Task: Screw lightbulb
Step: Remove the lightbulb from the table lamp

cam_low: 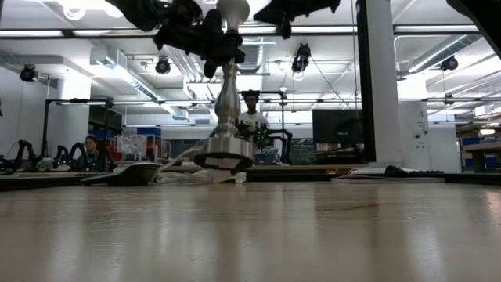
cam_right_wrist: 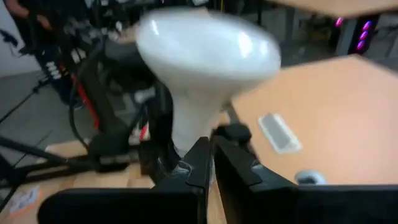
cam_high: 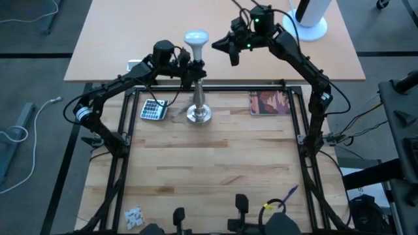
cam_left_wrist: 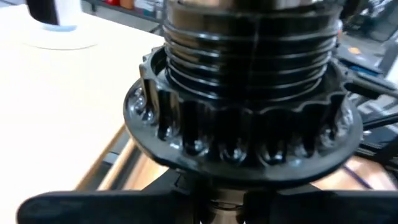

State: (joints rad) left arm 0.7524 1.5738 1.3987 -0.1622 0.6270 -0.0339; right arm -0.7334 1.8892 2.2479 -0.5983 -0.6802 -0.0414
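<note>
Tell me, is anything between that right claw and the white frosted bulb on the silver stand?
Nothing visible. The white frosted lightbulb already sits in the black socket atop the silver stand, which the left gripper grips. The right gripper, shut, hangs just beside the bulb.

left gripper (cam_high: 185, 65) raised mid-table, fingers nearly together, apparently clamped | right gripper (cam_high: 233, 55) raised alongside, fingers together

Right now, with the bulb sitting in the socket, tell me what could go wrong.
1. The right claw is shut and apart from the lightbulb; shut, it cannot grip the bulb to turn it.
2. The left claw holds the silver stand just below the black socket; if that hold slips, the stand may twist or tip.
</note>
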